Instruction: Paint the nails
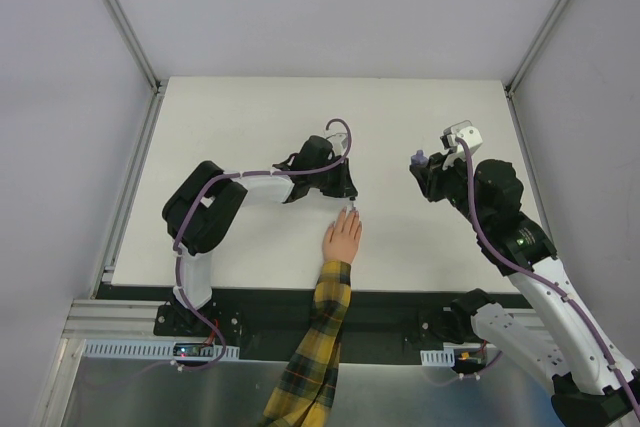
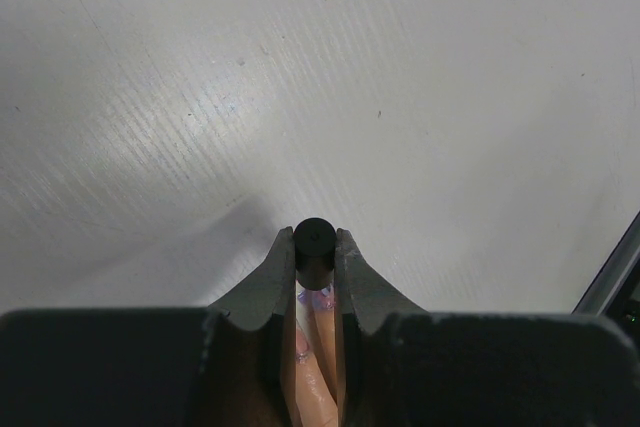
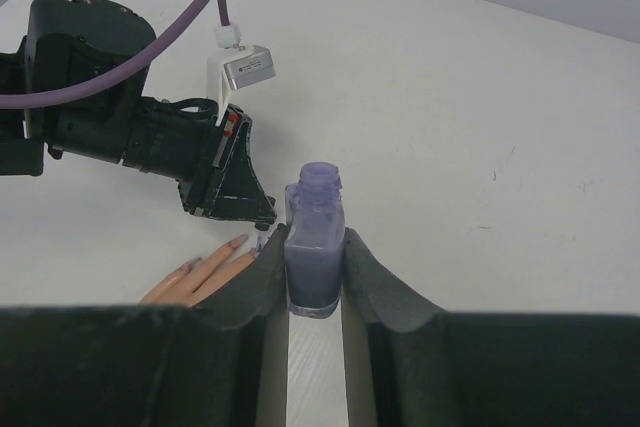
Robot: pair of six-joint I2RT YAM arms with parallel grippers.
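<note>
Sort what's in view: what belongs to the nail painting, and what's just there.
For the job: hand, nails, black cap in the left gripper, open purple bottle in the right gripper.
Just there: table, frame rails.

— Any writing you can actually read here?
— None. The small silver-grey metal box on a white bracket (image 3: pixel 245 69), mounted on the black arm over the middle of the white table, has faint marks on its face. They are too small to make out.
— And the purple glass bottle with the open neck (image 3: pixel 315 247), toward the right edge?
— The side facing the right wrist camera has no legible letters or label.
— The round black plastic cap (image 2: pixel 314 242)?
— It has a plain matte top in the left wrist view.
— Anything along the near edge?
— A small circuit board with tiny coloured lights (image 1: pixel 190 351) sits by the left arm's base. Any print on it is too small to tell.
</note>
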